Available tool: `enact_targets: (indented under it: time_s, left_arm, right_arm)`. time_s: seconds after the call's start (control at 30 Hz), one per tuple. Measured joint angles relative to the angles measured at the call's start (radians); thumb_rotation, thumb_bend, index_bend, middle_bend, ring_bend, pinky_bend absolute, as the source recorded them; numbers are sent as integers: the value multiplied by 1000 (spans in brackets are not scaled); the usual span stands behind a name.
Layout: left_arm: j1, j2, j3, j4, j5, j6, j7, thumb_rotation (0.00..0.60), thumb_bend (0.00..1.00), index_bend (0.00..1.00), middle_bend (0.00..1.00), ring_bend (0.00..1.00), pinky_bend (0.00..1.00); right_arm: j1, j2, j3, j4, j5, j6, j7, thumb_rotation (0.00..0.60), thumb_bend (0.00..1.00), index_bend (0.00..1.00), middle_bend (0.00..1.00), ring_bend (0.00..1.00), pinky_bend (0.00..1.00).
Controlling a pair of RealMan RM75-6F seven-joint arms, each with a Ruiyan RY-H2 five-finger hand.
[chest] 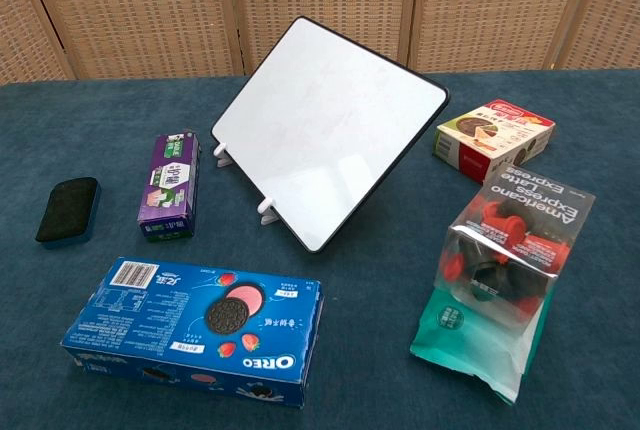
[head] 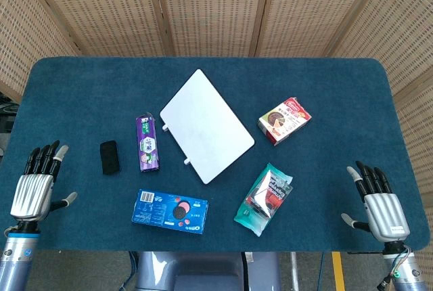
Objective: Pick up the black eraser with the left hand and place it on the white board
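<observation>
The black eraser lies flat on the blue cloth, left of the purple box. The white board sits in the middle of the table, propped on small white feet. My left hand hovers near the table's front left corner, fingers spread and holding nothing, a short way left of the eraser. My right hand hovers at the front right corner, also spread with nothing in it. Neither hand shows in the chest view.
A purple box lies between eraser and board. A blue Oreo box sits at the front. A green and red snack bag and a red cake box are on the right.
</observation>
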Motion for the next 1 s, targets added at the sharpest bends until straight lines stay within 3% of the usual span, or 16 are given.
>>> enact_targets:
  time_s: [1.0]
  left_arm:
    - [-68,25,-7,36,20,-103,-46,600,155,0,0,0,0]
  right_arm:
    - [-6,5,8,0,14,9,12,600,49,24,0,0,0]
